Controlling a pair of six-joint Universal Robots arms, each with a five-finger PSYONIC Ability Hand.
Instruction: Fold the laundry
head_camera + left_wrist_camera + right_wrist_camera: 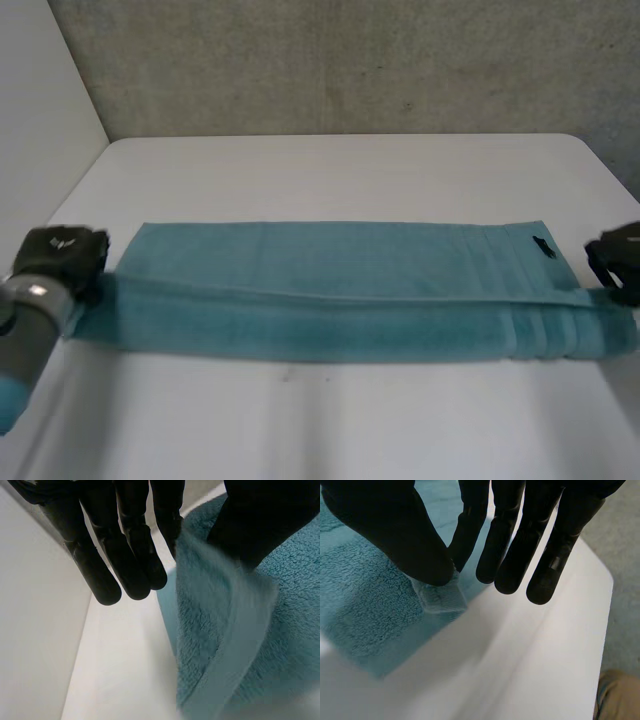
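A teal towel lies across the white table, folded lengthwise into a long band with its upper layer's edge running along the middle. My left hand is at the towel's left end. In the left wrist view the thumb and one finger of that hand pinch the lifted towel edge, while the other fingers hang straight beside it. My right hand is at the right end. There the thumb and one finger of the right hand pinch a towel corner, slightly raised off the table.
A grey wall stands behind the table and a pale wall runs along its left side. Bare table stretches in front of and behind the towel. Something tan shows beyond the table's right edge.
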